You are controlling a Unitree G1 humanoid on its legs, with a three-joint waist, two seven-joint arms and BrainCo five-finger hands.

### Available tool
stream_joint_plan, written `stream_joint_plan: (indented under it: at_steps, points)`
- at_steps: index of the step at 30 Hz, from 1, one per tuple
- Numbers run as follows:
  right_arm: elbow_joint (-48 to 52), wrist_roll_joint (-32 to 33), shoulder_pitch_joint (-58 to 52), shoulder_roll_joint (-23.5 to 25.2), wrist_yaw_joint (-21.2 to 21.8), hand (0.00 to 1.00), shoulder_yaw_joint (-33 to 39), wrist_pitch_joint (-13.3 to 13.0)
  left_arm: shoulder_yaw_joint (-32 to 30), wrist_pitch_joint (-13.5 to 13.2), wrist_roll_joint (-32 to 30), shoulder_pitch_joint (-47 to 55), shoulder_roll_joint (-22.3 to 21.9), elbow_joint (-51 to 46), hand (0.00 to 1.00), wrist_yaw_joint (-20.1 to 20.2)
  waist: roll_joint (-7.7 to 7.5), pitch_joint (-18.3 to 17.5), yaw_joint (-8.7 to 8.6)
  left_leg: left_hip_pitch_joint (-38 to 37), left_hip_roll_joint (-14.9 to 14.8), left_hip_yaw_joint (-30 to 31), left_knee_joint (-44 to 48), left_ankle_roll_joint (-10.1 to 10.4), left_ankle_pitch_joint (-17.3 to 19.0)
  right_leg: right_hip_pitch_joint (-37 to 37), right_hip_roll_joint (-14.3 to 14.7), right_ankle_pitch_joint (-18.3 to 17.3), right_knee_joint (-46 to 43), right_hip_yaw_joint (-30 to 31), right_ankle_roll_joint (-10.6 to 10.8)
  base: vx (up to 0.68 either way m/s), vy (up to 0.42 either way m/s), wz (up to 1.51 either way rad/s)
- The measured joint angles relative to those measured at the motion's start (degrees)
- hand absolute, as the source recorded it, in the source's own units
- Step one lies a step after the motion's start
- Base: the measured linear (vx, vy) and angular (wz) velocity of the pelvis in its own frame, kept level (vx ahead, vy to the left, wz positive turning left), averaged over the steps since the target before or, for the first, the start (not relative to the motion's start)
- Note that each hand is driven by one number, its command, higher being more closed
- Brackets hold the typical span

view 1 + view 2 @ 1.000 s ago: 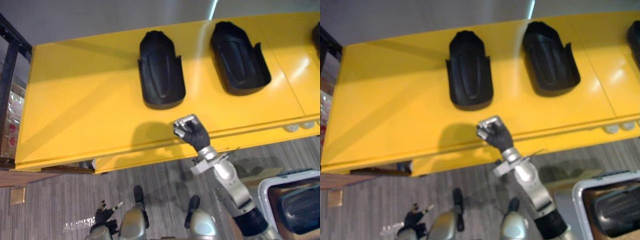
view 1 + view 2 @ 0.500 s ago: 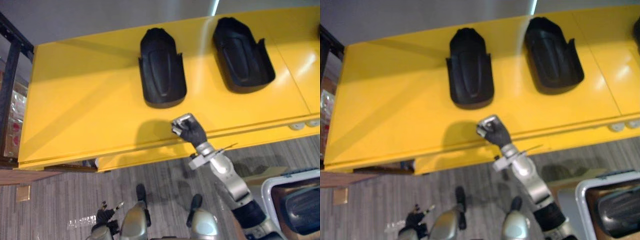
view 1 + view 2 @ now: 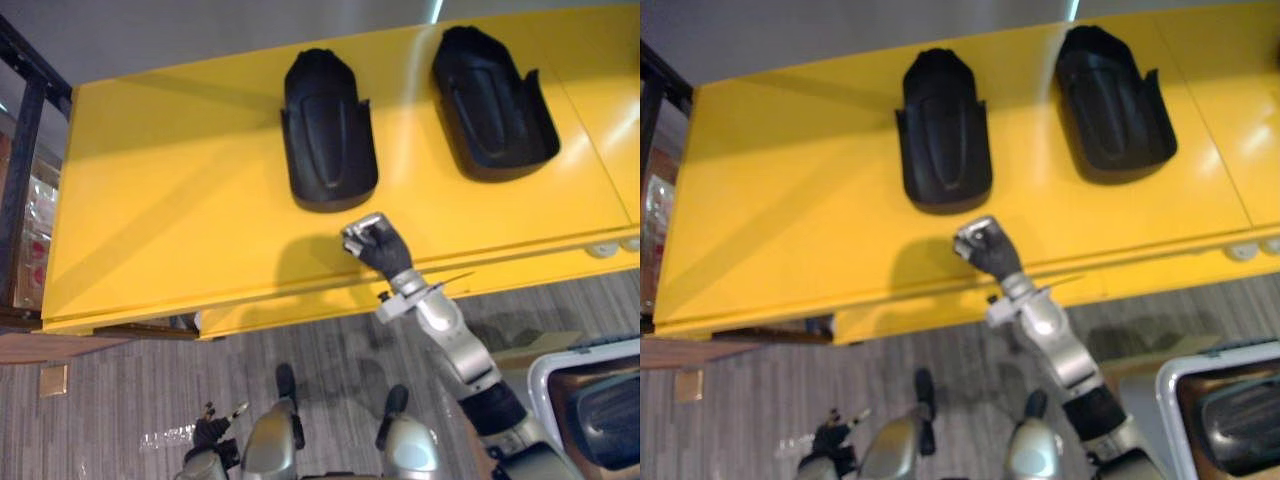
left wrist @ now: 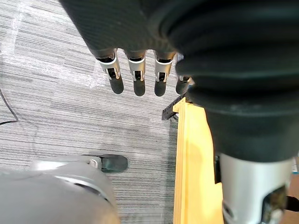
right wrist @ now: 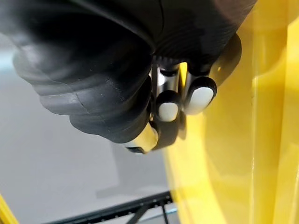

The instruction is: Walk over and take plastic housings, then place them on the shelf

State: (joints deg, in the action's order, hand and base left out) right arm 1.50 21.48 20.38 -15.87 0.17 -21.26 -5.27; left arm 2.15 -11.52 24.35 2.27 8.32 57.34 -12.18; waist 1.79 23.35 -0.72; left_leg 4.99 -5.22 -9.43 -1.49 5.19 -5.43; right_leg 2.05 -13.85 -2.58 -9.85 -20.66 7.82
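Your right robot hand [image 3: 372,243] hangs over the front strip of the yellow shelf [image 3: 170,200], its fingers curled into a fist that holds nothing; its own wrist view shows the pale-padded tips folded in against the palm with the yellow surface close beside them. The near plastic housing [image 3: 328,130], a black moulded shell lying hollow side up, sits just beyond that fist, close to the knuckles but apart from them, its tapered end pointing away from you. The second plastic housing [image 3: 493,100], of the same shape, lies well off to your right on the same shelf, turned slightly askew. Your left robot hand [image 4: 135,77] hangs low at your side above the grey striped floor [image 4: 56,116], fingers straight and apart, carrying nothing. At your lower right a pale-rimmed bin [image 3: 585,350] holds another dark moulded piece [image 3: 605,420], only partly seen. You can make out no lettering on either housing from here. Past the shelf's left end, beside a black upright post [image 3: 25,120], pale packs with red marks [image 3: 30,240] carry print too small to read.
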Motion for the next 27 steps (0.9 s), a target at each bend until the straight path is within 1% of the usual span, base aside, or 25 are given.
stream_joint_plan:
  at_steps: [9, 13, 16, 19, 22, 27]
  points:
    - [-3.66, -0.87, 2.5, 0.53, -0.45, 1.0, 1.46, -0.65, 0.19, 0.45, 0.0, 0.01, -0.07, -0.21, 0.0, 0.0, 0.16, 0.08, 0.08, 0.06, 0.07, 0.87, -0.13, -0.03, -0.58, -0.26, -0.18, -0.31, -0.66, -0.95, 0.0, -0.01, 0.003, 0.04]
    - [-4.78, -1.74, 3.67, 0.61, -1.56, 1.0, 1.53, -0.83, 0.24, 0.45, -0.01, 0.01, -0.35, -0.31, 0.0, 0.0, 0.77, 0.41, 0.17, 0.0, 0.02, 0.91, -0.15, -0.04, -0.77, -0.24, -0.19, -0.33, -0.93, -0.96, 0.0, -0.01, 0.0, 0.0]
    - [-5.32, -2.03, 4.04, 0.92, -1.59, 1.0, 2.09, -1.15, 0.28, 0.46, -0.02, 0.06, -0.36, -0.3, 0.0, -0.02, 1.19, 0.63, 0.25, -0.05, -0.03, 0.93, -0.16, -0.03, -0.88, -0.2, -0.19, -0.33, -1.13, -0.95, 0.0, 0.0, 0.0, 0.0]
    - [-6.72, -2.64, 5.2, 0.96, -1.66, 1.0, 2.24, -1.15, 0.35, 0.46, -0.02, 0.05, -0.37, -0.38, 0.0, 0.0, 1.19, 0.63, 0.25, -0.1, -0.05, 0.94, -0.19, -0.02, -1.0, -0.2, -0.2, -0.33, -1.26, -0.95, -0.01, 0.0, 0.0, 0.0]
    - [-7.53, -3.14, 5.91, 1.0, -2.66, 1.0, 2.32, -1.15, 0.36, 0.46, 0.0, 0.05, -0.37, -0.38, 0.0, 0.02, 1.2, 0.63, 0.36, -0.16, -0.04, 0.95, -0.28, -0.05, -1.09, -0.2, -0.23, -0.33, -1.36, -0.95, 0.0, 0.0, 0.0, 0.0]
    - [-9.61, -4.26, 7.31, 1.18, -2.96, 1.0, 4.45, -1.2, 0.42, 0.49, 0.0, 0.06, -0.37, -0.4, 0.0, 0.02, 1.24, 0.66, 0.72, -0.31, 0.18, 1.03, -0.35, -0.11, -1.16, -0.23, -0.53, -0.42, -1.66, -1.0, 0.11, 0.0, 0.0, 0.0]
